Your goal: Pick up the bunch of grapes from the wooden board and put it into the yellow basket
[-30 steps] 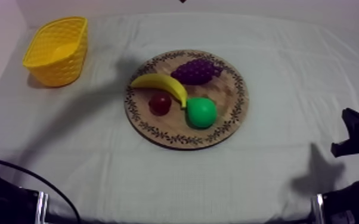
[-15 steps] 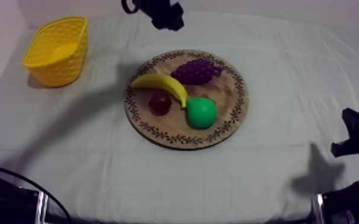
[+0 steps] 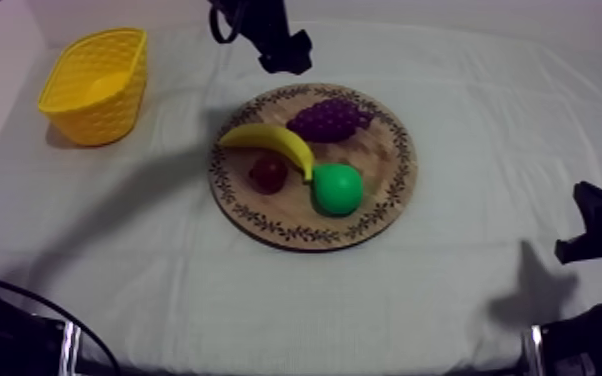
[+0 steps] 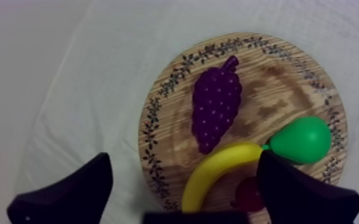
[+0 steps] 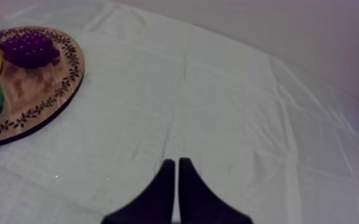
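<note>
Four toy fruits on one board, logged large to small. Cloth (image 3: pixel 485 100) covers the table. Board (image 3: pixel 380 190) lies mid-cloth. Basket (image 3: pixel 85 120): upright, well apart from the board, off its far left side. Left gripper (image 4: pixel 183 162): hovers over the board's far edge, fingers wide apart, nothing held, grapes just ahead of the gap. Right gripper (image 5: pixel 176 164): well off the board's right side, fingers pressed together into a wedge, empty. Banana (image 3: pixel 275 142): board's left half. Grapes (image 3: pixel 330 120): board's far part, lying flat just beside the banana, stem toward the rim. Judgement: light, stiff moulded toy, bumpy enough for fair grip; take it across the broad middle, not the thin stem. Pear (image 3: pixel 337 188): board's near part, at the banana's tip. Small red fruit (image 3: pixel 268 172): inside the banana's curve.
</note>
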